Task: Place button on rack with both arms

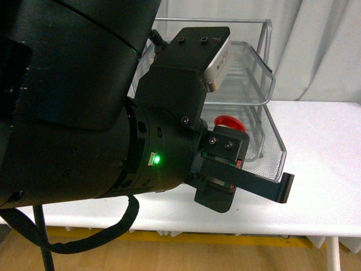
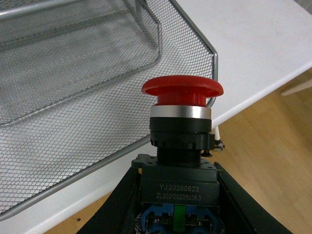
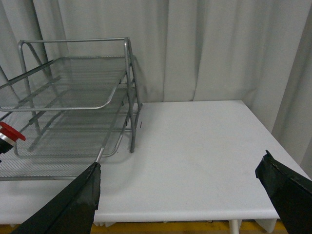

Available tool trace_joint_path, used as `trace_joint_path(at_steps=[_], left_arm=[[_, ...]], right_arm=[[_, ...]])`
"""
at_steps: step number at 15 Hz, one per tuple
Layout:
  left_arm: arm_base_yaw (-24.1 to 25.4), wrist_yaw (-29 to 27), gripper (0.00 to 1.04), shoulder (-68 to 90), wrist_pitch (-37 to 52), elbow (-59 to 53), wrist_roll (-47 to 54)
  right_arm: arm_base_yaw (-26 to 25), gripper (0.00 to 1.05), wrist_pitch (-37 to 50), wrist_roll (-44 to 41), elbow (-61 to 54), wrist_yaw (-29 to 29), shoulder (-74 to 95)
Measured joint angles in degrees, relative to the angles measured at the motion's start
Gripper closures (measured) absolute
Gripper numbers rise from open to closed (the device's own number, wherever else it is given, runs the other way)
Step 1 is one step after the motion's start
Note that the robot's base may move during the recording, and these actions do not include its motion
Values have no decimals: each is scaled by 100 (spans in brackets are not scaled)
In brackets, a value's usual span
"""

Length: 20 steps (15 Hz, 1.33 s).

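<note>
Button (image 2: 181,105), red mushroom cap on dark body, sits gripped in left end effector (image 2: 178,209) beside lowest tier of silver wire-mesh rack (image 2: 73,87). Right end effector (image 3: 180,200) gapes wide, empty. Likely transport step; next move: carry over mesh, release.

Front view: the left arm (image 1: 84,101) masks most of the rack (image 1: 268,73) and nearly all of the button (image 1: 228,121) (a sliver of red cap shows).

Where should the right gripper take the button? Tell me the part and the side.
Take the button by its silver collar under the red cap: the left gripper clamps the dark body, leaving that free. Bring the open right gripper in sideways, probably; the overhanging cap should stop slipping.
</note>
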Motion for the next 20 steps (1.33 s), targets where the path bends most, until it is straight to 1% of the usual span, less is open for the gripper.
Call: trace_joint_path(at_steps=[2, 5, 8, 12, 15, 16, 19, 20], left_arm=[[52, 0, 69, 378, -55, 345, 72], [166, -22, 69, 1134, -369, 1056, 164], [348, -146, 69, 1899, -831, 1976, 195], [603, -153, 69, 2623, -1473, 3093, 127], [721, -109, 69, 2914, -1812, 3611, -17], [752, -70, 55, 2914, -1845, 3676, -76], [767, 179, 23, 2850, -1648, 3622, -317], [767, 181, 10, 2736, -1567, 3477, -358]], right_arm=[[0, 6, 0, 0, 0, 0, 0], [0, 6, 0, 0, 0, 0, 0], [0, 6, 0, 0, 0, 0, 0], [0, 6, 0, -2, 0, 0, 0], [0, 6, 0, 0, 0, 0, 0], [0, 6, 0, -2, 0, 0, 0], [0, 6, 0, -2, 0, 0, 0], [0, 6, 0, -2, 0, 0, 0]])
